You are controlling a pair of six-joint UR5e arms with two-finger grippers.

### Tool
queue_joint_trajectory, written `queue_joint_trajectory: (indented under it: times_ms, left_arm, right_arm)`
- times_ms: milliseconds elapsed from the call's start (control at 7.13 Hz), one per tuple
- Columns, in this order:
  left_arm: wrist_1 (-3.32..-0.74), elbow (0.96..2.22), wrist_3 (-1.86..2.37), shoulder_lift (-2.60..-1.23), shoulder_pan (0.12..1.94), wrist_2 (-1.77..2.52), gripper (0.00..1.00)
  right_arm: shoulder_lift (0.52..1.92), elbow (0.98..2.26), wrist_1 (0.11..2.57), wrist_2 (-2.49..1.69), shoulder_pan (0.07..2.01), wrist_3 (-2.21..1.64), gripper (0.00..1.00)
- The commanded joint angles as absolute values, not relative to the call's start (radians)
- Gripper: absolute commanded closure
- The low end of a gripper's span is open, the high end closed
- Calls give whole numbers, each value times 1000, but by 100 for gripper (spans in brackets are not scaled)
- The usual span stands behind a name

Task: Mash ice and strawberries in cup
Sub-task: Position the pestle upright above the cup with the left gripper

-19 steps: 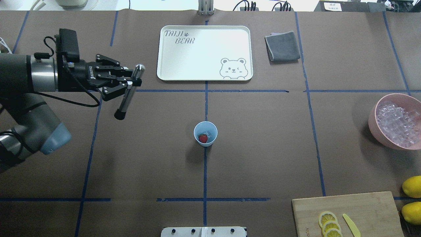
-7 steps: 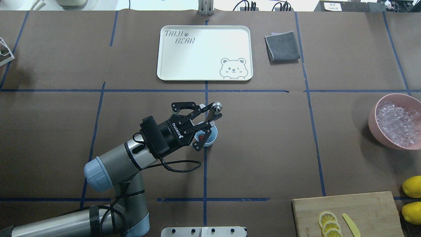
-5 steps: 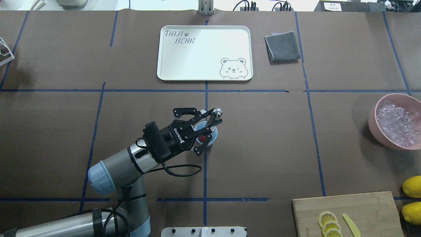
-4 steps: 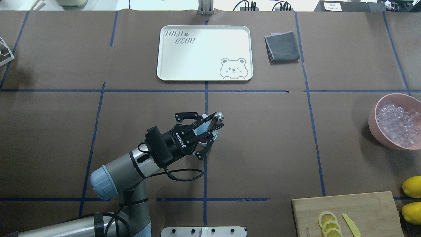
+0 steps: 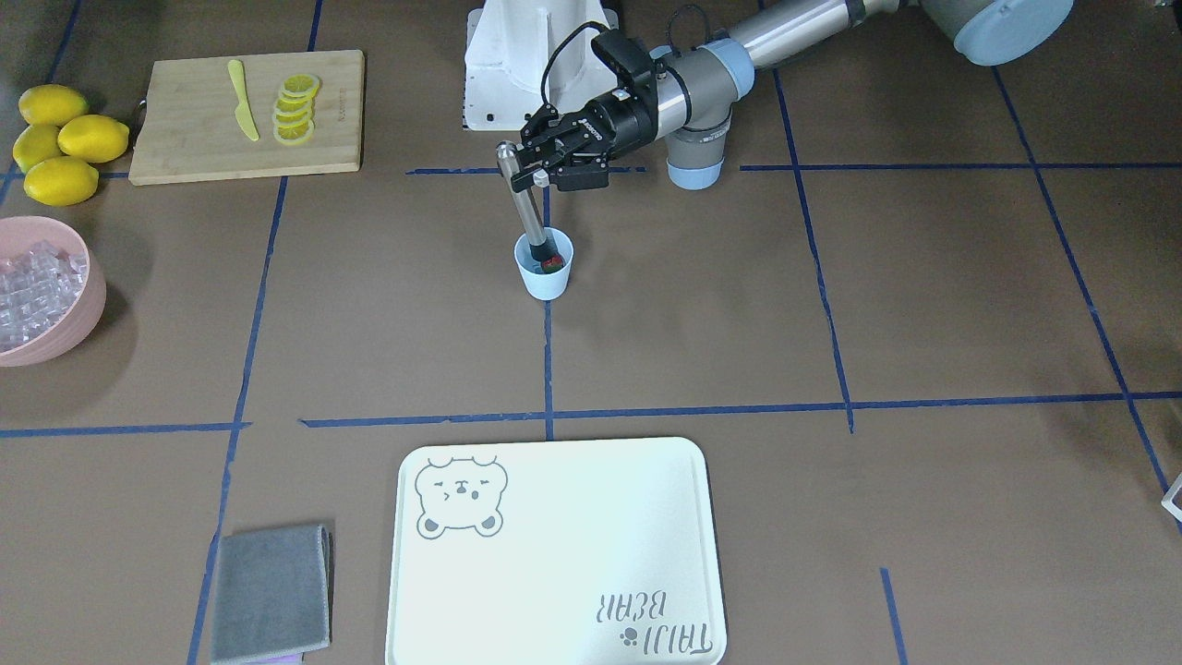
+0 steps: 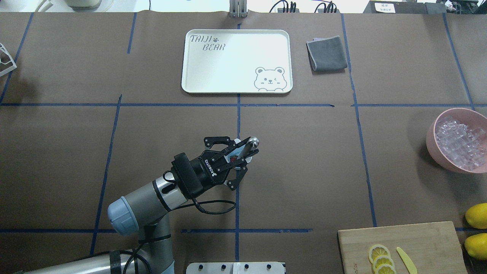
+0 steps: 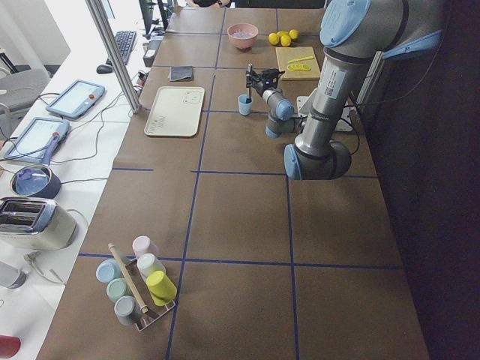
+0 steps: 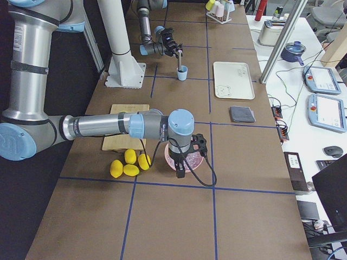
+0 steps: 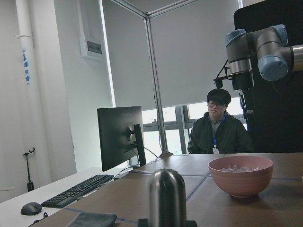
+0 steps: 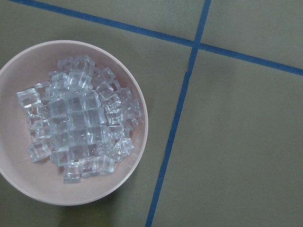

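Observation:
The pale-blue cup [image 5: 547, 277] stands at the table's middle; only its rim [image 6: 236, 141] shows in the overhead view. My left gripper [image 5: 524, 172] [image 6: 245, 151] is shut on a steel muddler [image 5: 528, 212], tilted, with its black tip down inside the cup. A bit of the red strawberry [image 5: 553, 267] shows beside the tip. Ice in the cup is not visible. Ice cubes [image 10: 80, 127] fill the pink bowl [image 6: 432, 140]. My right gripper [image 8: 187, 157] hangs over that bowl; it is open.
A white bear tray [image 6: 236, 61] and a grey cloth [image 6: 327, 53] lie at the far side. A cutting board [image 6: 418, 239] with lemon slices [image 6: 380, 257] and a yellow knife [image 6: 406, 260] sits near right, beside whole lemons [image 6: 477, 215]. A cup rack [image 7: 139, 289] stands far left.
My left arm carried the muddler from the table's left over to the cup, then lowered it, so its tip now sits inside the cup. The cup has stayed in place.

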State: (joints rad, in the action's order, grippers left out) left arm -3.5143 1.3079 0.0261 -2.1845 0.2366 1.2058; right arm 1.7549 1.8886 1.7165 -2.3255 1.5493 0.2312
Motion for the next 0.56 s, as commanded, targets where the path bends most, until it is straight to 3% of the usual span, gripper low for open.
queue_joint_trajectory:
  times_ms: [0, 421]
  left_arm:
    - [-3514, 1305, 26, -2183, 236, 1206, 96]
    - [-3514, 1301, 26, -2186, 236, 1206, 96]
  right_arm:
    - [1755, 1887, 1717, -2326, 1548, 230, 0]
    - [1755, 1885, 1717, -2326, 1548, 230, 0]
